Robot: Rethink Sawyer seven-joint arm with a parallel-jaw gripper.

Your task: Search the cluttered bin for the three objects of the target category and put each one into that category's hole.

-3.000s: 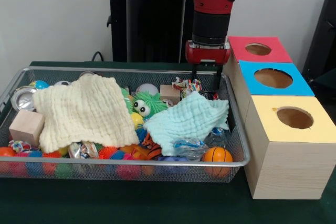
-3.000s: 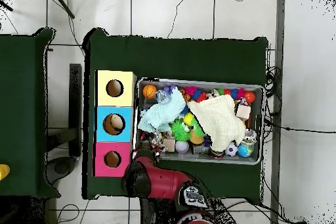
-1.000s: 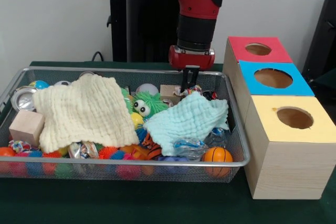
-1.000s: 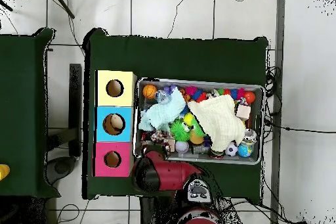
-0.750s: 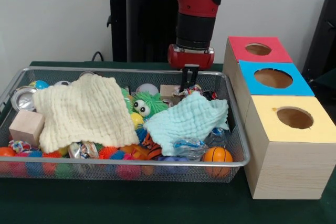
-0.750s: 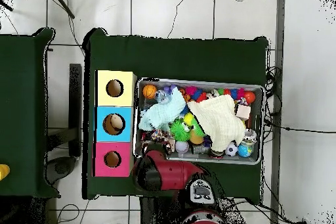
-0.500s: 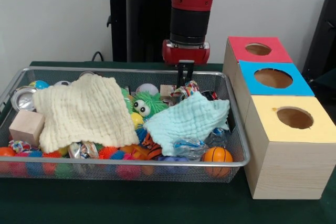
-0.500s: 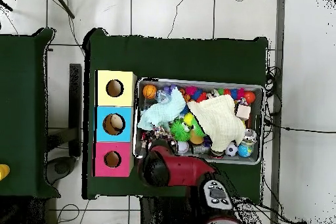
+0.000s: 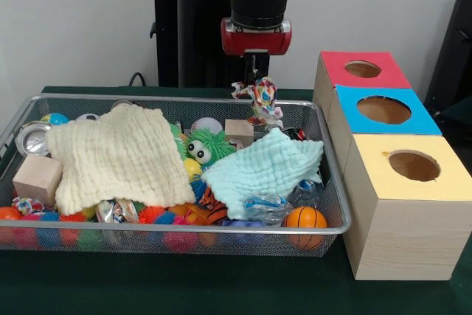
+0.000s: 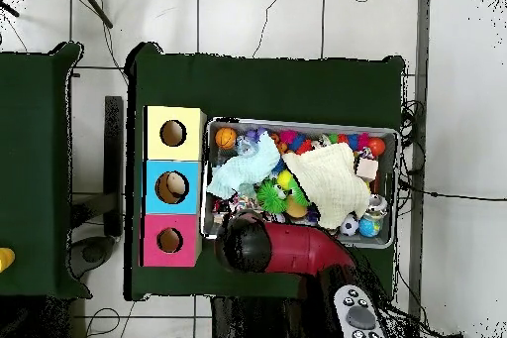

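My gripper (image 9: 256, 73) is shut on a knotted bundle of whitish spotted fabric (image 9: 259, 101) and holds it in the air above the far right part of the wire mesh bin (image 9: 332, 228). In the overhead view my red arm (image 10: 282, 249) covers the gripper and the bundle over the bin's (image 10: 298, 125) lower left edge. Another spotted bundle (image 9: 28, 205) lies at the bin's front left corner. The yellow-topped box's hole (image 9: 414, 165) is at the front right, also seen from overhead (image 10: 173, 134).
A cream cloth (image 9: 118, 155) and a pale blue cloth (image 9: 264, 168) cover much of the bin. A green fuzzy toy (image 9: 203, 148), wooden blocks (image 9: 37, 177), an orange ball (image 9: 305, 218) and spiky balls lie around them. The blue-topped box (image 9: 383, 110) and red-topped box (image 9: 363, 69) stand behind the yellow one.
The gripper closed on the spotted bundle in the bin's far right part and has lifted it clear of the clutter, shifting slightly left in the front view.
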